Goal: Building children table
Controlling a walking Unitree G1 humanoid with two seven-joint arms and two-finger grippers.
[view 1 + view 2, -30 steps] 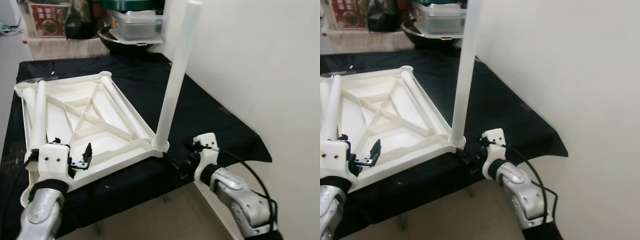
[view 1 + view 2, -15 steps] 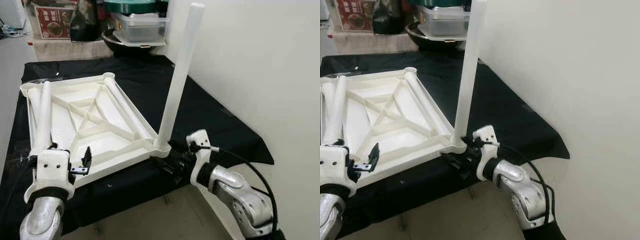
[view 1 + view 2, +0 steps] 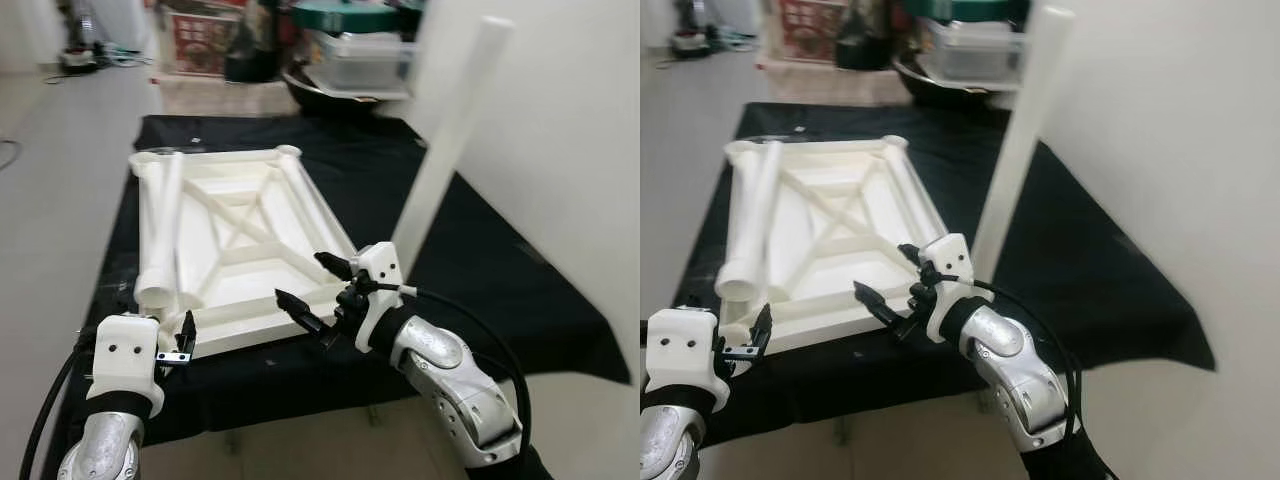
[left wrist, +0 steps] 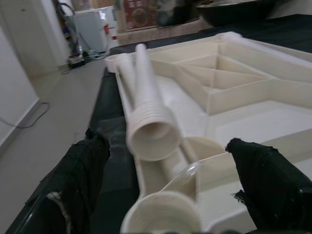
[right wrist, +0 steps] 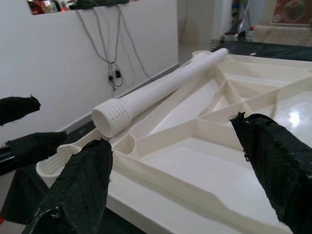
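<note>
Both hands open and empty: right hand (image 3: 318, 290) over the upturned tabletop (image 3: 245, 235), left hand (image 3: 185, 338) near a loose leg (image 3: 163, 230).

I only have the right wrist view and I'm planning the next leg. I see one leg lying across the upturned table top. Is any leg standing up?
Observer: Yes. One upright leg rises at the wall-side corner of the table top, just beyond the right gripper. That gripper hides the leg's base.
Operator: Where is the left gripper?
Observer: The left gripper is at the near corner, fingers open on either side of the loose leg at its threaded end, not touching it.
Operator: Anything beyond the far edge?
Observer: A lidded clear container stands past the black cloth.
</note>
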